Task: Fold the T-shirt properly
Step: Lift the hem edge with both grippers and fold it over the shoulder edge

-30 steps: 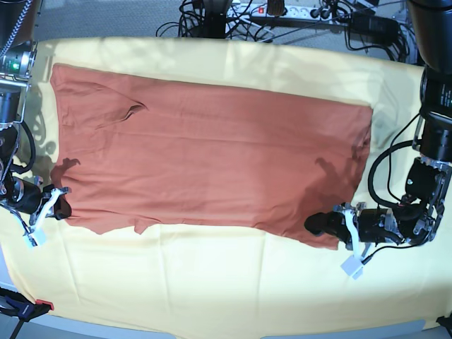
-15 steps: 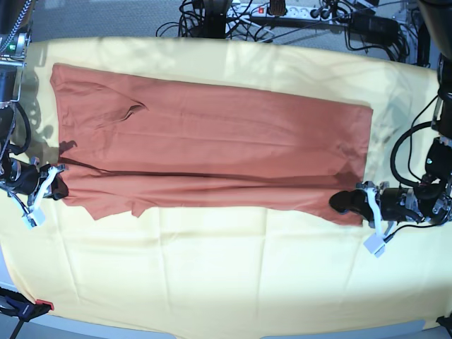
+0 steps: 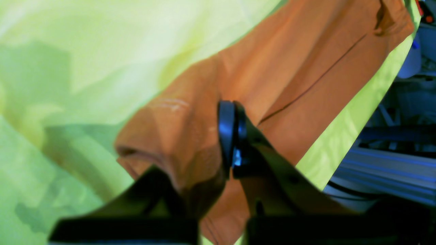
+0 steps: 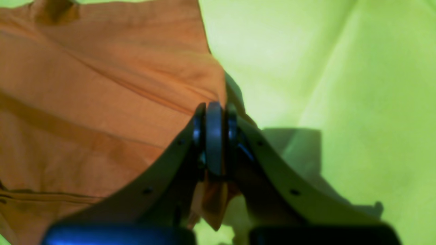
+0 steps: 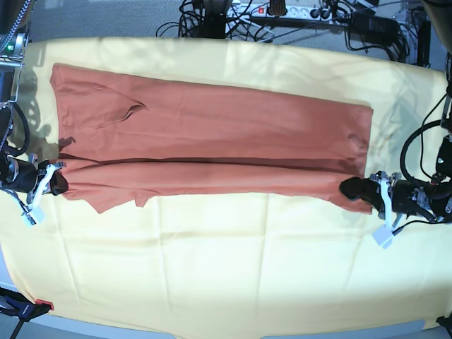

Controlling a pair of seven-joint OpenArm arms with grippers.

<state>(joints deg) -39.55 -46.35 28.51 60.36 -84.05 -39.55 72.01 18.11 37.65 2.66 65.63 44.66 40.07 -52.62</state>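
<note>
Pinching the T-shirt [image 5: 212, 120], both grippers' jaws grip opposite sides of it.

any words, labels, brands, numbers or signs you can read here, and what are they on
No readable text anywhere.
The T-shirt and the pale yellow cloth show no lettering.
Any markings on the equipment behind them are too small to read.

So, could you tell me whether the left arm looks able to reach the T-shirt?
Yes, apparently: the left gripper is already closed on the T-shirt's near edge, with nothing visible between them.
</note>
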